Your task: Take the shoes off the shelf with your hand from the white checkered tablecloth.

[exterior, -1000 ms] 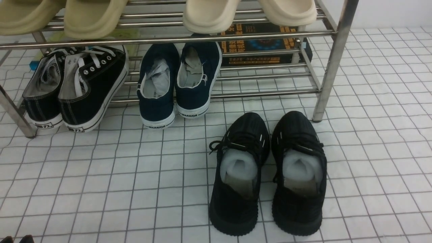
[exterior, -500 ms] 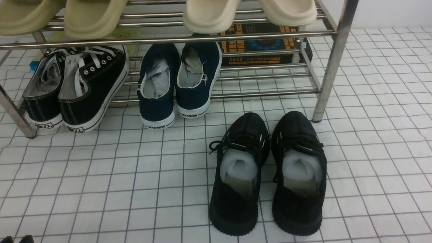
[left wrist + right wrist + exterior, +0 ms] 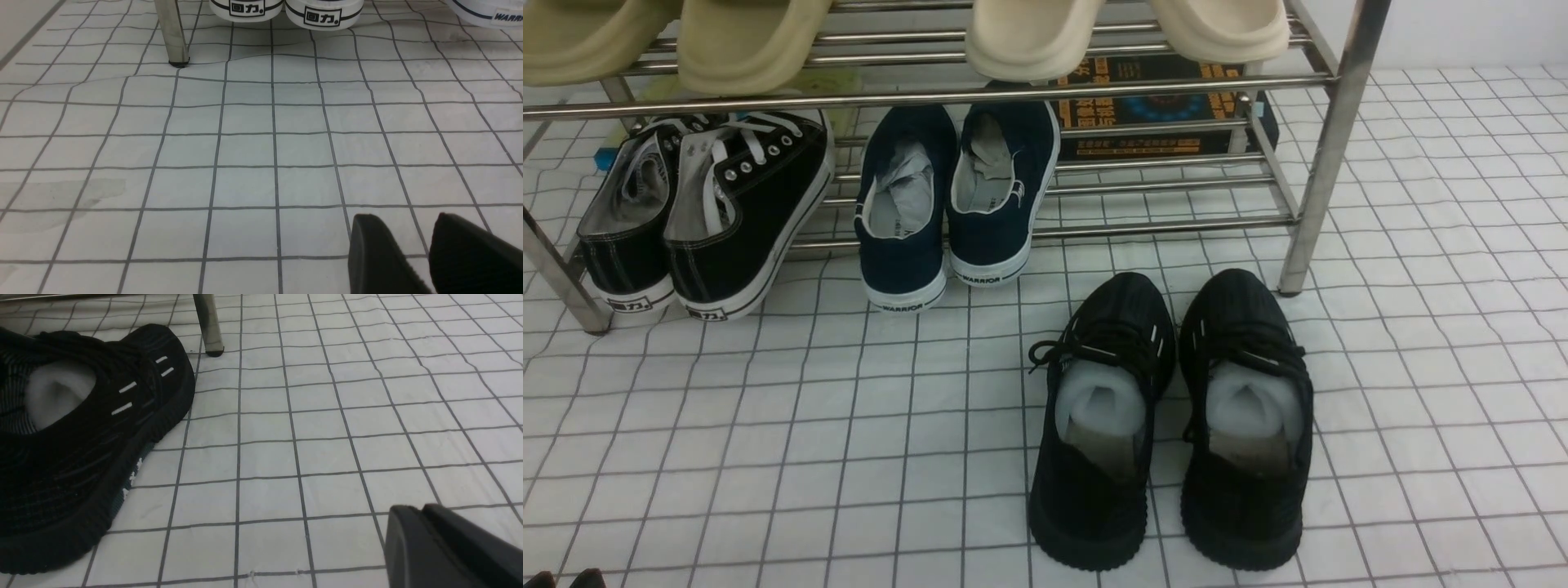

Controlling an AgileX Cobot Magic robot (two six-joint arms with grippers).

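Front view: black shoes (image 3: 1168,425) stand side by side on the white checkered tablecloth (image 3: 768,441), off the shelf (image 3: 1327,147), just before its right leg.

Toes point to 12 o'clock at the rack, heels to 6, long axes parallel. The right gripper (image 3: 445,547) hovers low over bare cloth, the nearer shoe lying well apart at its 10 o'clock; its fingers look pressed together. The left gripper (image 3: 429,253) shows two fingers with a narrow gap, far from the pair. Black canvas sneakers (image 3: 698,212) and navy slip-ons (image 3: 956,196) lean on the lower tier, cream slippers (image 3: 1127,28) above, a dark box (image 3: 1152,110) behind, a pale wall beyond.
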